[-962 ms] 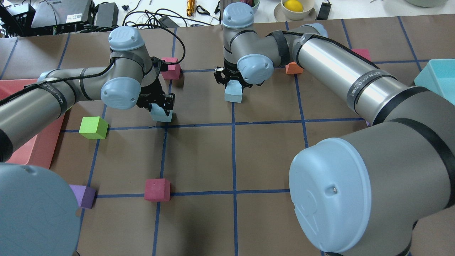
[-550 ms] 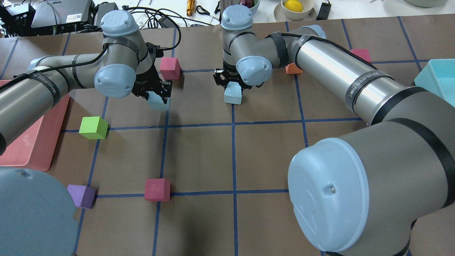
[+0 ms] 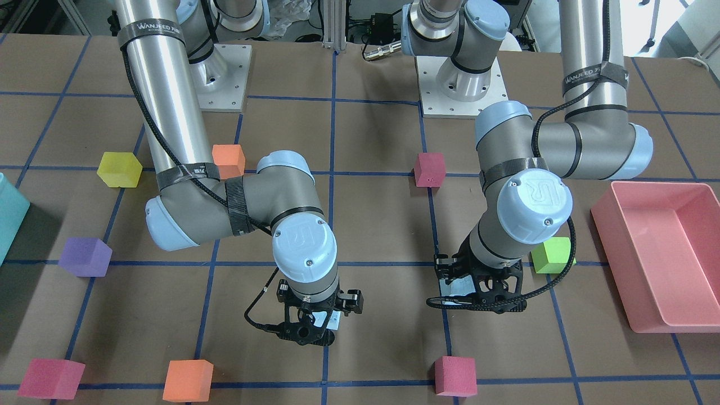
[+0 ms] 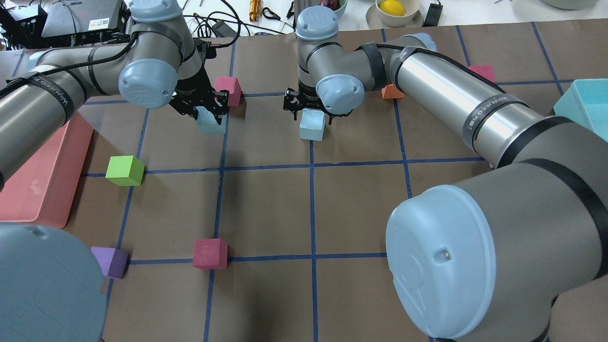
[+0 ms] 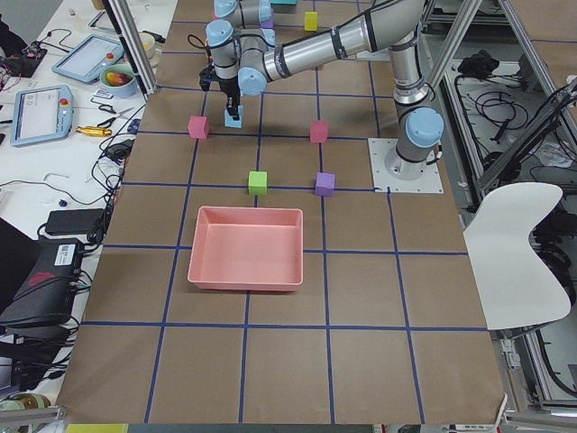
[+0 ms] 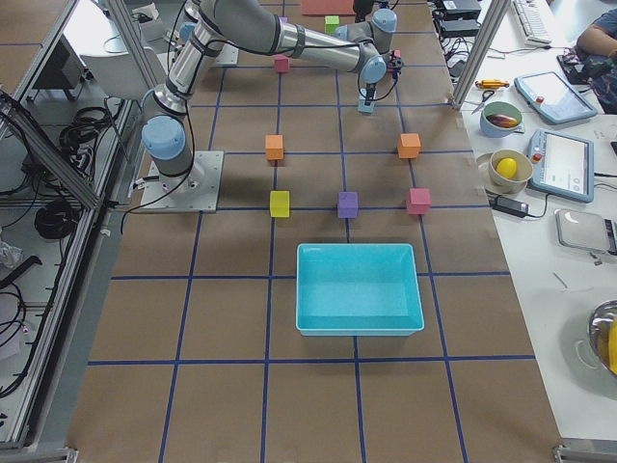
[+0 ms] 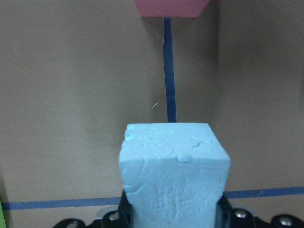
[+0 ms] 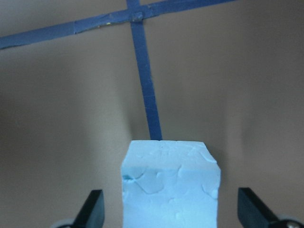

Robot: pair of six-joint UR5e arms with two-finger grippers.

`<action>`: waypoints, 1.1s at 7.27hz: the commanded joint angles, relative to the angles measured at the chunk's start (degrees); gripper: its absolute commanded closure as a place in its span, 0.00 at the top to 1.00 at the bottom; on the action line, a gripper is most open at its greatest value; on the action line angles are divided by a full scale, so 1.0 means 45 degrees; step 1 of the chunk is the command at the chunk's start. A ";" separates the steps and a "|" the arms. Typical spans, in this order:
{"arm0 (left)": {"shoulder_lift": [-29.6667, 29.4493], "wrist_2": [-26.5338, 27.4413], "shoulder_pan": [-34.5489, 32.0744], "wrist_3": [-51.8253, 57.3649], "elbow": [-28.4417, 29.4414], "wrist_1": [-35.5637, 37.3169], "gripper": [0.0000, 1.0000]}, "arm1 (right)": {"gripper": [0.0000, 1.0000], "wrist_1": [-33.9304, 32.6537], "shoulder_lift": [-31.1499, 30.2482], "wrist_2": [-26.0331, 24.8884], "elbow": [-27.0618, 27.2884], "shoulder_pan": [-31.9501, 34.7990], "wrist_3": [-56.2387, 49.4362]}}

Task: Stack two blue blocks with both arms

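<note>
Brown paper bench [image 4: 266, 209] with a blue tape grid, coloured foam cubes scattered about, cables and clutter along the far edge. Both blue blocks look like light, soft foam with rough, dented faces, so probably not slippery but easy to squash. Best hold is likely a gentle pinch on two opposite flat sides, top face left free for stacking. Left pincer [image 4: 207, 114] is clamped on the first blue block [image 4: 211, 124], block gripped low between its jaws and apparently clear of the bench, just beside a magenta cube [image 4: 228, 90]. Second blue block [image 4: 312, 127] sits on the bench at a tape line, directly under the right pincer [image 4: 311, 110], whose fingers [image 8: 93, 211] are spread wide either side without touching.
</note>
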 commanded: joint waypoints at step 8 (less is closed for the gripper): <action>-0.1832 -0.0647 -0.3425 -0.3557 0.3156 -0.0005 0.00 | 1.00 0.5919 -0.6728 -0.0234 0.2382 -0.3442 -0.4116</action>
